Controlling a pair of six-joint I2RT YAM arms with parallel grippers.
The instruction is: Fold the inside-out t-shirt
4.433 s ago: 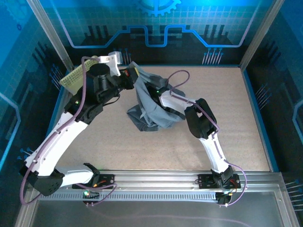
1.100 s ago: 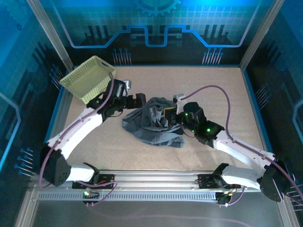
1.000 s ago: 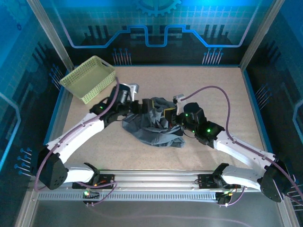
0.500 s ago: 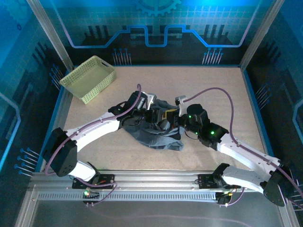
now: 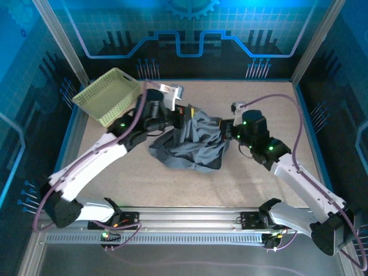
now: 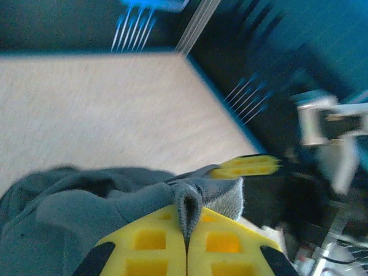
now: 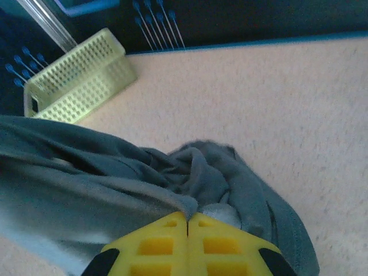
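Inside-out t-shirt [image 5: 192, 146]: dark slate-grey soft fabric garment, plain, matte, heavily wrinkled, bunched in a heap. Location: strung between the two grippers. The upper folds are lifted, and the lower part is slumped on the speckled beige table [image 5: 276, 190] beneath and nearer than both sets of tips.

Left gripper [image 5: 183, 114]: yellow-padded two-finger tool. In the left wrist view [image 6: 187, 224] the pads are pressed together on a narrow upright ridge of grey cloth.

Right gripper [image 5: 227, 127]: same pattern. In the right wrist view [image 7: 188, 221] the pads are closed together on a rolled edge of the cloth, with the rest draped away ahead and to the left of the tips.

Pale yellow-green plastic lattice basket [image 5: 109, 95]: behind and outboard of the left gripper, apart from the cloth. From the right gripper it lies far ahead and to the left [image 7: 75, 86].

Step in hand (judged): both pinches are made and the garment is raised for spreading. It is not yet flat and no fold has been laid, so the task is at an early stage.

Next move (judged): open the right gripper and re-grip the cloth with it, while the left keeps hold. Which edges are pinched cannot be told.

Arm pose: the left arm runs in a long diagonal forward and inward, with its wrist turned toward the right gripper. The right arm has its elbow outboard and its forearm angled inward. The tips face each other, near, with cloth between them.
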